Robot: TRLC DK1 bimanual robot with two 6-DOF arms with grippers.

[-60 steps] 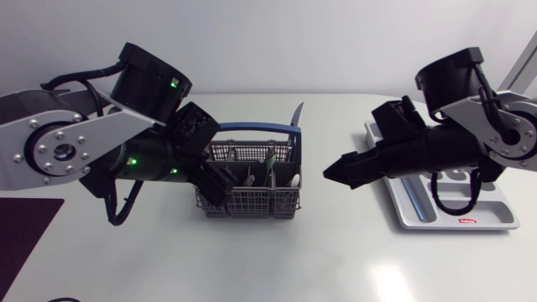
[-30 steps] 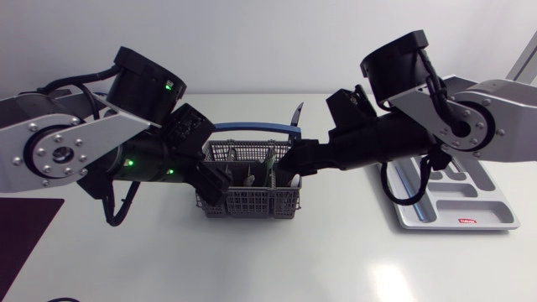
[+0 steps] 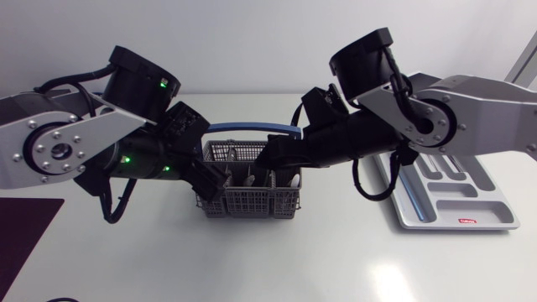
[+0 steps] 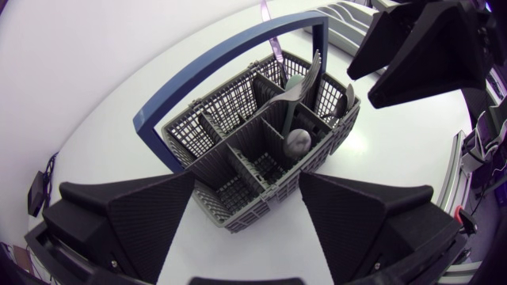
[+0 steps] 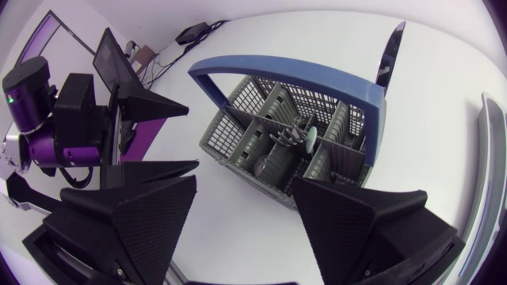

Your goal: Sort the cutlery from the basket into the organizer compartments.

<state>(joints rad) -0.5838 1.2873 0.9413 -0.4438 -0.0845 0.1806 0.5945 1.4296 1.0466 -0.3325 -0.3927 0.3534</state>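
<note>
Our right gripper (image 5: 244, 186) hangs above the white table (image 5: 444, 71), its two wedge-shaped fingers spread wide, with the grey cutlery basket (image 5: 261, 150) just ahead of them. The basket's blue handle (image 5: 293, 70) arches over the compartments, and a few pieces of cutlery (image 5: 299, 136) stand in a middle section. A knife blade (image 5: 392, 46) rises at the far corner. Our left gripper (image 5: 192, 138) sits at the basket's end, fingers parted. The organizer (image 5: 489, 158) shows most of its compartments, beyond the basket's other end.
</note>
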